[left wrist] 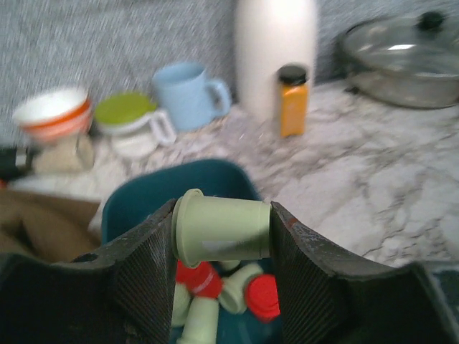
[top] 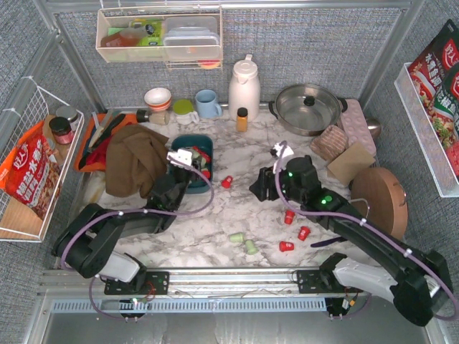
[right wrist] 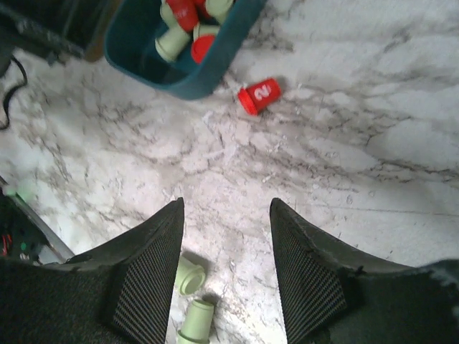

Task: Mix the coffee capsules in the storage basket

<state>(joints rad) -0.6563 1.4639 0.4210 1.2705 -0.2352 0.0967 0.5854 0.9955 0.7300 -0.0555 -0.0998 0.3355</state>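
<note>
The teal storage basket point(top: 188, 140) stands at the left middle of the marble table, with red and mint green coffee capsules point(left wrist: 215, 287) inside. My left gripper point(top: 188, 159) hovers over the basket point(left wrist: 143, 201), shut on a mint green capsule point(left wrist: 224, 231) held sideways between its pads. My right gripper point(right wrist: 226, 236) hangs open and empty above bare marble, right of the basket point(right wrist: 193, 82). One red capsule point(top: 226, 182) lies just beside the basket. Two green capsules point(top: 244, 242) and three red ones point(top: 289, 216) lie loose nearer the front.
A brown cloth point(top: 136, 161) is heaped against the basket's left side. Behind stand a blue mug point(top: 208, 104), a white thermos point(top: 244, 86), a small amber bottle point(top: 242, 119) and a lidded pot point(top: 307, 107). A round wooden board point(top: 379, 190) lies at the right.
</note>
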